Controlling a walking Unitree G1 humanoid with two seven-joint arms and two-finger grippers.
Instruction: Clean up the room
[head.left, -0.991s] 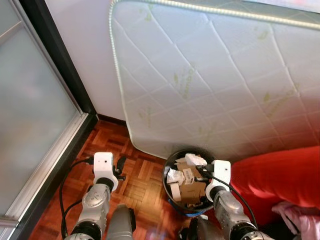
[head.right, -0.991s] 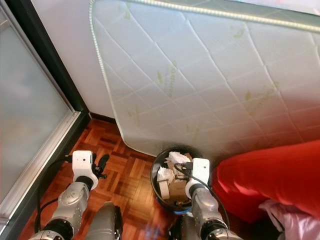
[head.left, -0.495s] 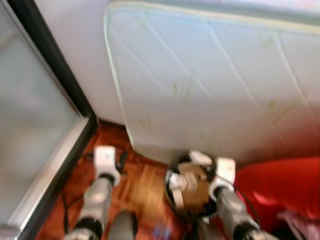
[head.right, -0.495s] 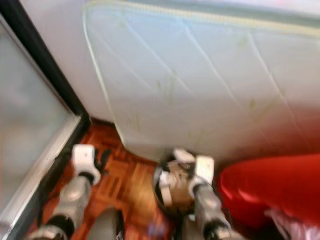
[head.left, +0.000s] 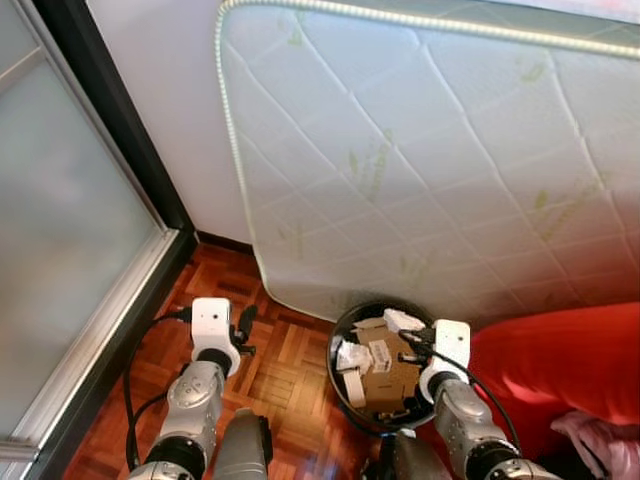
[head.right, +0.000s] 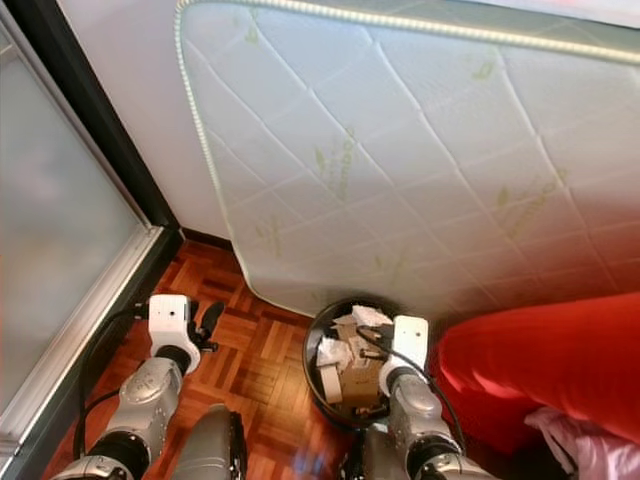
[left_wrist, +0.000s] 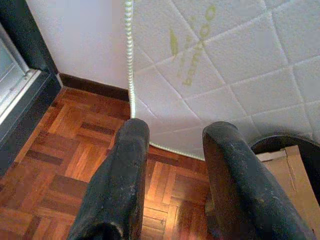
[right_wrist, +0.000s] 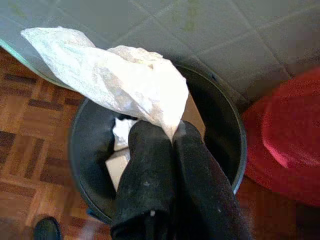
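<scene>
Crumpled white paper (right_wrist: 115, 80) is pinched between the shut fingers of the right gripper (right_wrist: 172, 132), which holds it right above the black round bin (head.left: 340, 330), so the drop into the bin looks like the step in hand and has not yet been made. That bin stands on the wooden parquet floor (head.left: 280, 370), touching the foot of a quilted white mattress (head.left: 430, 160) that leans against the wall, with a red cushion-like thing (head.left: 560, 370) just beside it on the robot's right. Inside the bin lie a brown piece of cardboard (head.left: 385, 375) and several white scraps, so part of the tidying seems done already; judging by the floor near the bin, little loose rubbish is left there, though the rest of the room cannot be seen. The left gripper (left_wrist: 172, 137) hangs over the parquet with its fingers apart, narrow rather than wide, and holds nothing. The paper is thin, soft and creased, likely to fall slowly and perhaps catch on a finger when let go. The bin's wall is smooth and dark, the mattress padded in diamond stitching with a beaded edge, and the floor glossy small blocks. A glass sliding door (head.left: 60, 250) with a dark frame stands on the robot's left.
</scene>
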